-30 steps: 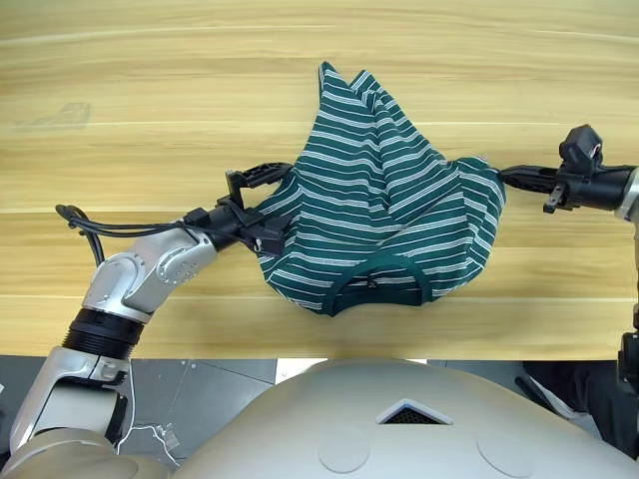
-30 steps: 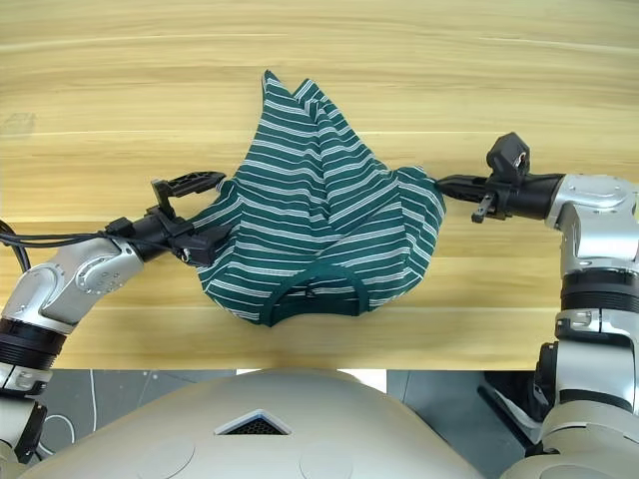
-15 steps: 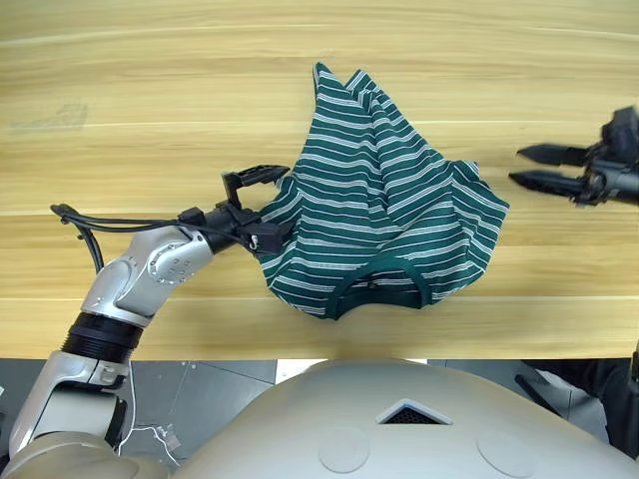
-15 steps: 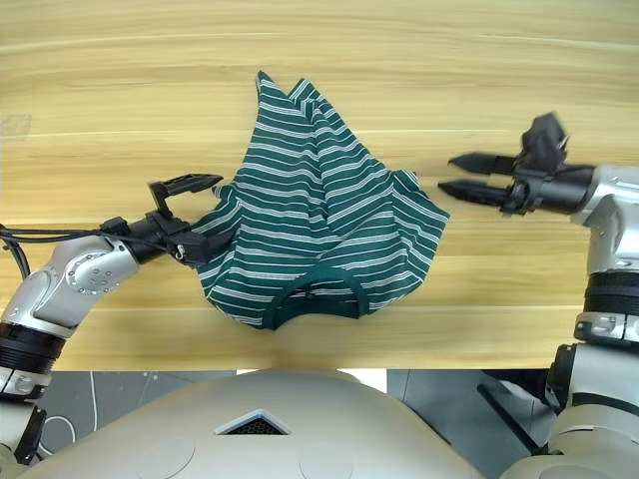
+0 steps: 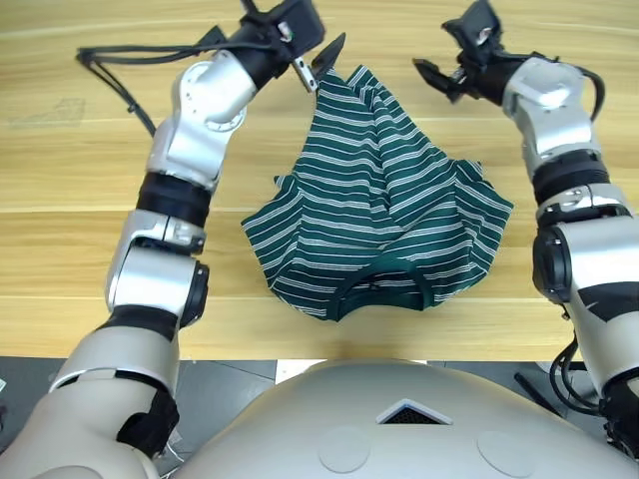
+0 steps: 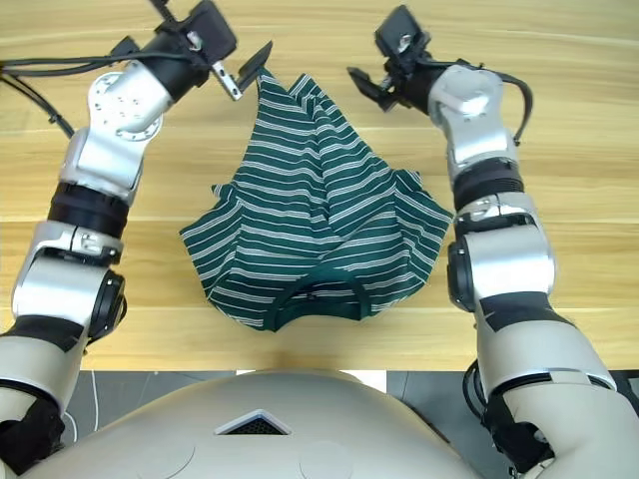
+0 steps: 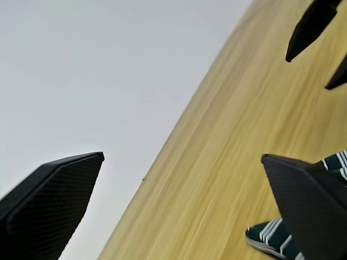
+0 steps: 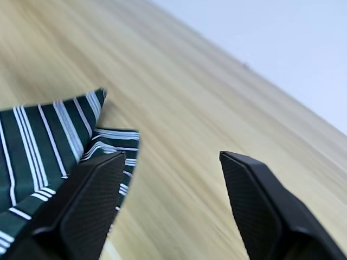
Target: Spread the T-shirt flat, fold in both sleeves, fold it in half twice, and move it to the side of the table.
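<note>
The dark green T-shirt (image 5: 379, 220) with thin white stripes lies crumpled on the wooden table (image 5: 90, 150), and tabletop shows on every side of the T-shirt. It is not spread flat: folds run through its middle. Its 2 lower sides bulge outward. Its collar (image 5: 384, 284) forms the T-shirt's near end, opening toward the robot. The T-shirt's far end narrows to a bunched tip (image 5: 344, 80).

Both arms are stretched out to the T-shirt's far end, 1 on each side of that tip. The left gripper (image 5: 321, 58) is just beside the tip on the T-shirt's left. Its 2 fingers are spread wide, and bare wood and the pale background past the table's edge show in the gap between them in the left wrist view. Striped cloth shows next to 1 finger (image 7: 309, 206) there, but I cannot tell whether it touches the fabric. The right gripper (image 6: 367, 88) is on the T-shirt's right side, a little apart from the tip. Its 2 fingers are also spread, with no cloth between them. In the right wrist view a corner of the T-shirt lies just beside 1 finger (image 8: 87, 200), with bare wood in the gap.
</note>
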{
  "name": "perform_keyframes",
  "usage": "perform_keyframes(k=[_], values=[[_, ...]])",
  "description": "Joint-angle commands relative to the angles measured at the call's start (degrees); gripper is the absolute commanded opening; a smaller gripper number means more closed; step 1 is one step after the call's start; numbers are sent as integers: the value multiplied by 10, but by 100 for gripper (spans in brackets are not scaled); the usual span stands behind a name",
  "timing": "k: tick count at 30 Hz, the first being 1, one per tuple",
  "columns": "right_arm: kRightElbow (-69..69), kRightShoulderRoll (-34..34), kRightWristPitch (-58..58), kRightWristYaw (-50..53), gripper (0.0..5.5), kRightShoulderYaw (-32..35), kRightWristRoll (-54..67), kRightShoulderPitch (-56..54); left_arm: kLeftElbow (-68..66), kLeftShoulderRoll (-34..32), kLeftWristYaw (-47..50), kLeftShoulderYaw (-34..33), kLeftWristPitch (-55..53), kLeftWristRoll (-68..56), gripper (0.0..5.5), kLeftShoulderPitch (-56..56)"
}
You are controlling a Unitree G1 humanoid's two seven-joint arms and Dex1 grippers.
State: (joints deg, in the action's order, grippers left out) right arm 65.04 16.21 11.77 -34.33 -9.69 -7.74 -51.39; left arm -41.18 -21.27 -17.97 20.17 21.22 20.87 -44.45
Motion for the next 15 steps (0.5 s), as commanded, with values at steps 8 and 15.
perform_keyframes(k=[8, 15], values=[[82, -21, 16, 35, 322, -41, -68, 11, -180, 23, 26, 108, 84, 122, 540, -2], [88, -38, 17, 38, 322, -44, -81, 23, -218, 32, 55, 121, 94, 139, 540, 4]])
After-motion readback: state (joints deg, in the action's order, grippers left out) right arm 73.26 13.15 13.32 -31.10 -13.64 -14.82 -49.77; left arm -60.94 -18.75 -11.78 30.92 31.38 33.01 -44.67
